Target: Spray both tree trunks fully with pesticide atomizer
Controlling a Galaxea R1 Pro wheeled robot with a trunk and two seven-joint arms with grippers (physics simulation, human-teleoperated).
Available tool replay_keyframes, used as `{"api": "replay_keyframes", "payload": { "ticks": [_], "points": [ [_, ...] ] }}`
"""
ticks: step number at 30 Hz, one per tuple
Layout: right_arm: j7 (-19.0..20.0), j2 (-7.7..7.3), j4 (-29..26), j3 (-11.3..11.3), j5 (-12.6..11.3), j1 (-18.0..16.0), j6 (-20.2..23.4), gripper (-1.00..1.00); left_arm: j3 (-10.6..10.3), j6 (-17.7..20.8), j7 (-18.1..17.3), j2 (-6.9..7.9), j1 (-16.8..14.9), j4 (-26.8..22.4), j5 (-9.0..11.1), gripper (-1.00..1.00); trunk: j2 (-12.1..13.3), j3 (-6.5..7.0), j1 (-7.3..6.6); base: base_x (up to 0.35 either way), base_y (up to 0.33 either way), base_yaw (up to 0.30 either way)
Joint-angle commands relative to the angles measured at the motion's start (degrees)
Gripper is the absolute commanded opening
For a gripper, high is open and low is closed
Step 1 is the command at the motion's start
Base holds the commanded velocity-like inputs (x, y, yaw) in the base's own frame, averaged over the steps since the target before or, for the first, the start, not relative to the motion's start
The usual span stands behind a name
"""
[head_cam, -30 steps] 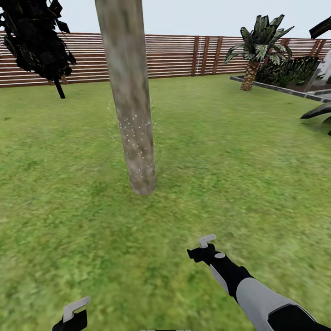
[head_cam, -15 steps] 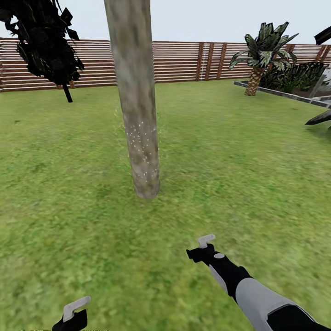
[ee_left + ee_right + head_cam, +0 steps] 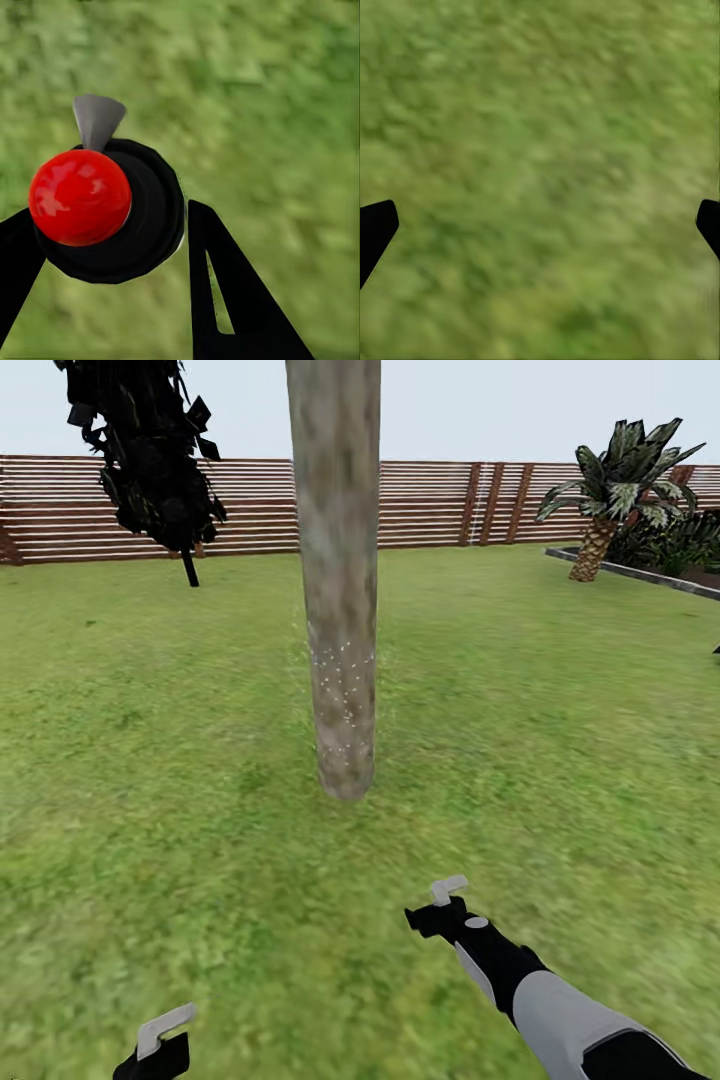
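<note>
One tree trunk (image 3: pixel 340 590), thick and mottled beige-grey, rises from the lawn straight ahead, a few arm lengths beyond both arms. Fine white specks dot its lower part and hang in the air beside it. In the left wrist view my left gripper (image 3: pixel 112 255) is shut on the pesticide atomizer (image 3: pixel 127 217), a round black body with a red knob and a grey nozzle. In the head view only the end of my left arm pokes up at the lower left. My right gripper (image 3: pixel 440 905) hovers low over the grass, its fingers (image 3: pixel 375 229) spread wide with nothing between them.
A black narrow conifer (image 3: pixel 150 450) stands to the left behind the trunk. The brown slat fence (image 3: pixel 440 500) closes the far side. A short palm (image 3: pixel 612 485) and a grey raised border (image 3: pixel 640 573) are at the far right. Lawn (image 3: pixel 200 810) surrounds the trunk.
The whole picture has slid to the right, so the camera has turned left; the trunk now sits nearer the middle. Both arms hold the same pose.
</note>
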Motion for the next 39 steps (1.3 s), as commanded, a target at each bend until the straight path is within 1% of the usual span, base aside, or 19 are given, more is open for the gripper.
{"api": "replay_keyframes", "payload": {
  "ticks": [1, 8, 26, 39],
  "points": [
    [0.0, -0.04, 0.0, 0.3, -0.5, 0.0, 0.2, 1.0, 0.4, -0.2, 0.1, -0.04, -0.1, 0.1, -0.6, -1.0, 0.4, 0.23, -0.23, 0.0, 0.0, 0.12],
    [0.1, -0.03, 0.0, 0.3, -0.5, 0.0, 0.2, 1.0, 0.4, -0.2, 0.1, -0.04, -0.1, 0.1, -0.6, -1.0, 3.2, 2.1, -1.77, 0.0, 0.0, 0.027],
    [0.1, 0.01, -0.1, 0.3, -0.5, 0.1, 0.2, 1.0, 0.4, -0.2, 0.1, 0.05, -0.1, 0.6, -0.6, -1.0, 3.2, 3.69, -1.77, 0.0, 0.0, 0.005],
    [0.0, 0.05, -0.1, 0.3, -0.5, 0.1, 0.2, 1.0, 0.4, -0.2, 0.1, 0.05, -0.1, 0.7, -0.6, -1.0, 3.2, 3.88, -1.77, 0.0, 0.0, 0.258]
  ]
}}
